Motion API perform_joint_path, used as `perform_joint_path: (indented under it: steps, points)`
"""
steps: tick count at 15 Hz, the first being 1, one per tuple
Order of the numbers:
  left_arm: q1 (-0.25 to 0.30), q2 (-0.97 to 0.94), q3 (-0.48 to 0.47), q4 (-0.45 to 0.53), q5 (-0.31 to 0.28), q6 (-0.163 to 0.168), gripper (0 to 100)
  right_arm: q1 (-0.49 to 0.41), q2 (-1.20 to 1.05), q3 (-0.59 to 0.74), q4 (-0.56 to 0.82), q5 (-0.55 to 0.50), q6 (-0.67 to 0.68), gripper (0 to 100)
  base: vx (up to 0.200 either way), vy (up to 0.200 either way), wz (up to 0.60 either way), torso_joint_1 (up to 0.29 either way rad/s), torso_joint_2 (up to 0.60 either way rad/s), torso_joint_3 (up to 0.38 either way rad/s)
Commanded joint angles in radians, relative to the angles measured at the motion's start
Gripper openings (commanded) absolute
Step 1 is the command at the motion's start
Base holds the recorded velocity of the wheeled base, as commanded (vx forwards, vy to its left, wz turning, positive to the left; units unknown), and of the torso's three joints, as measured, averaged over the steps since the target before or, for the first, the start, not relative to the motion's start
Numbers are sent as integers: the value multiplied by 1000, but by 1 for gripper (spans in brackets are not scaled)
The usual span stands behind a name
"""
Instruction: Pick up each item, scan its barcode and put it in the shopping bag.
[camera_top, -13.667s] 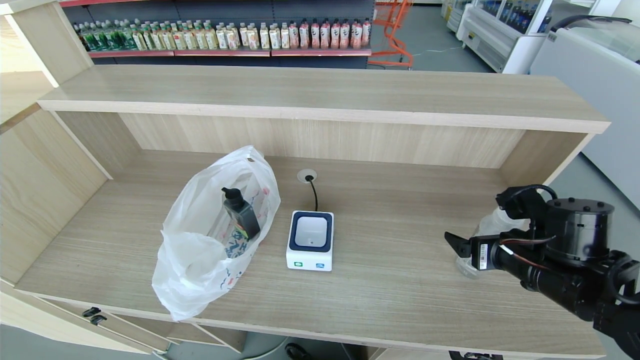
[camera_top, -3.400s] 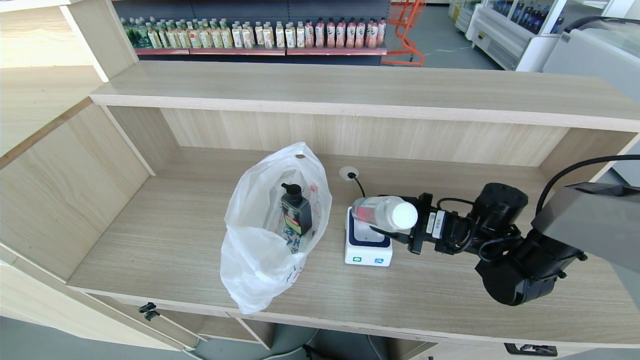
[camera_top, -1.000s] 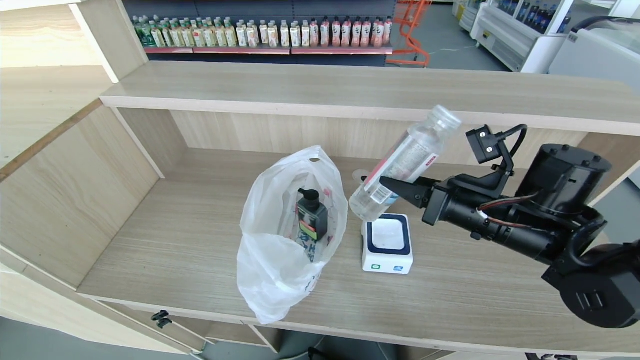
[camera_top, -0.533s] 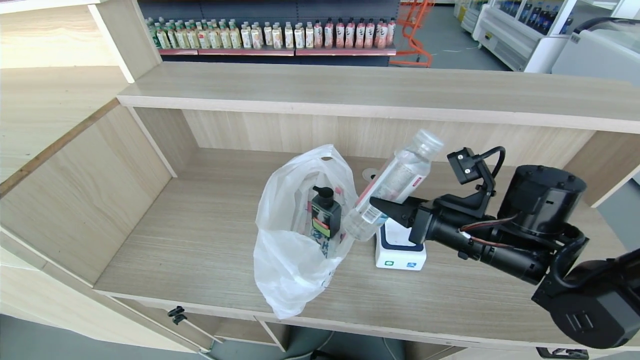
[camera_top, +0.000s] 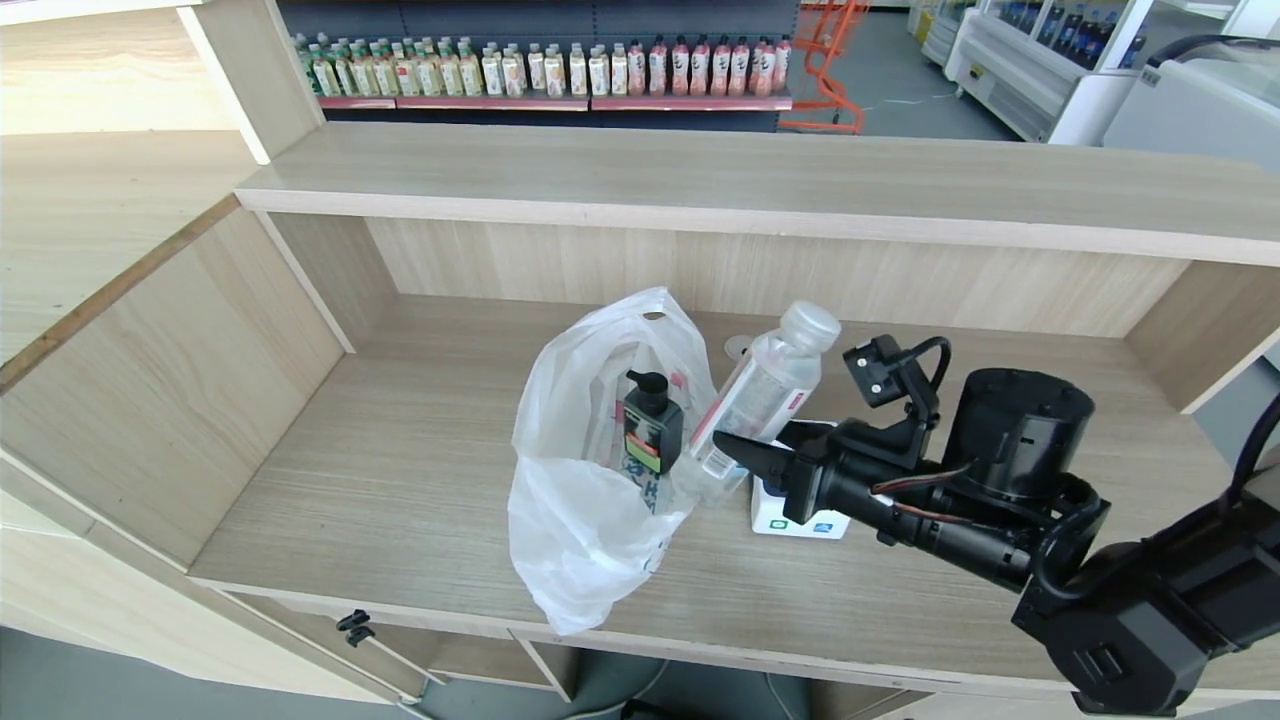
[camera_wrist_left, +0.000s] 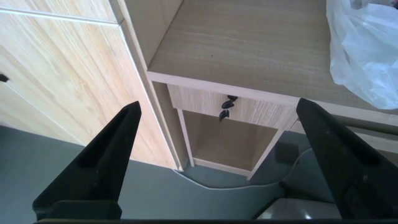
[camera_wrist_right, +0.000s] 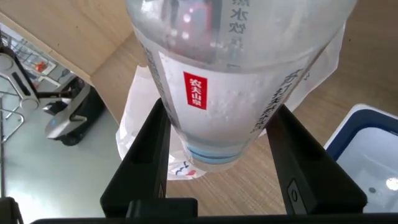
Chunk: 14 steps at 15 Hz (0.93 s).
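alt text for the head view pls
The right pincer holds a clear water bottle tilted, its base at the mouth of a white shopping bag on a wooden counter. A dark pump bottle stands inside the bag, and a white scanner sits beside it.

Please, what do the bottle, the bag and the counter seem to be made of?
Bottle: probably clear plastic, glossy; the wall is see-through and carries a printed label.
Bag: thin plastic film, milky white and half see-through; it creases softly.
Counter: wood or wood-look laminate, matt; pale grain lines show, but I cannot tell which of the two it is.
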Motion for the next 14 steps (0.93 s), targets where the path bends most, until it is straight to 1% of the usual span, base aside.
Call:
perform_joint_path:
  steps: [1, 4, 8, 10, 14]
  points:
    - [0, 0, 0, 0, 0, 0, 100, 6, 46, -1, -18, 1, -30, 0, 0, 0, 0, 0, 0, 0]
    - [0, 0, 0, 0, 0, 0, 100, 13, 116, -6, -127, 2, -69, 0, 0, 0, 0, 0, 0, 0]
    - [0, 0, 0, 0, 0, 0, 100, 33, 173, -24, -179, 7, -103, 0, 0, 0, 0, 0, 0, 0]
    - [0, 0, 0, 0, 0, 0, 100, 36, 207, -24, -197, 7, -165, 0, 0, 0, 0, 0, 0, 0]
    - [0, 1, 0, 0, 0, 0, 100, 38, 280, -27, -297, 18, -211, 0, 0, 0, 0, 0, 0, 0]
